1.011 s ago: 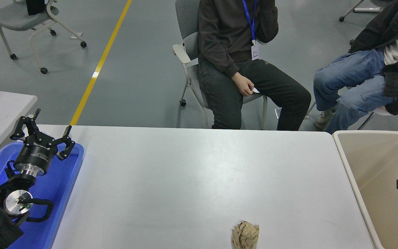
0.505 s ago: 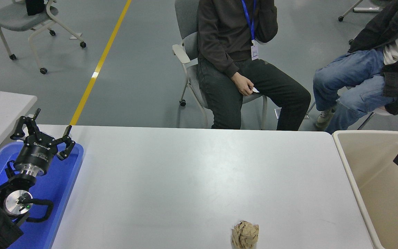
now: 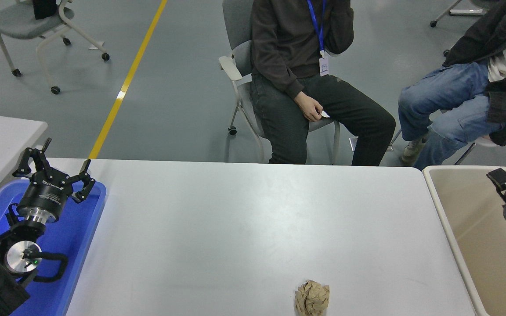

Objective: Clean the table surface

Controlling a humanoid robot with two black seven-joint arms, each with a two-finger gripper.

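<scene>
- Counter (image 3: 244, 228) spans the middle, with a crumpled paper ball (image 3: 312, 298) near its front edge.
- Left gripper (image 3: 55, 169) parked over the blue tray (image 3: 79, 228), fingers spread.
- Right gripper (image 3: 505, 186) over the beige bin (image 3: 450, 228) — grip state unclear.

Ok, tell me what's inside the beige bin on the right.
The beige plastic bin shows only bare walls; the right end effector hangs over it, covering a patch. Its near end is out of frame.

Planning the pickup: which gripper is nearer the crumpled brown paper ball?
The right gripper, over the beige bin to the ball's upper right. The left gripper is farther, above the blue tray at far left.
</scene>
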